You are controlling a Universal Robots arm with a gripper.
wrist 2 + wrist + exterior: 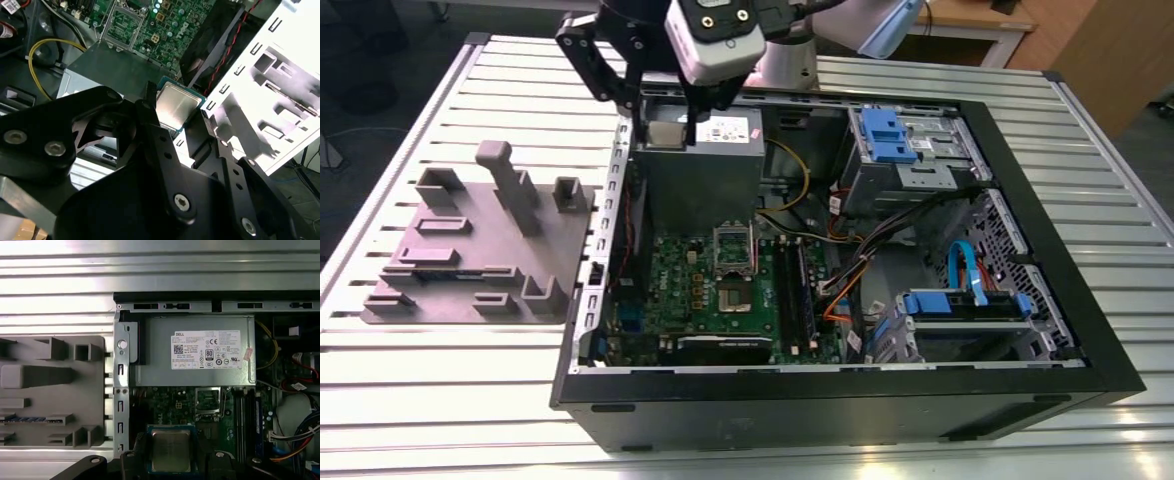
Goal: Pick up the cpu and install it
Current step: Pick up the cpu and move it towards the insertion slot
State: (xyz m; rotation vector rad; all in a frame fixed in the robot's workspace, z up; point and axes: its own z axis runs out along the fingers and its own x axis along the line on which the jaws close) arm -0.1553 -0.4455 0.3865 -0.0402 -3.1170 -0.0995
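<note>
The gripper (664, 120) is hanging in the upper middle of the exterior view, above the power supply (700, 165) inside the open computer case (1067, 300). Its jaws are pinching the cpu (664, 134) by two opposite edges (the silver top is facing both wrist views). The motherboard (674, 270) is lying lower in the frame, and the grey fixture plate (467, 250) is sitting at the exterior view's left.
</note>
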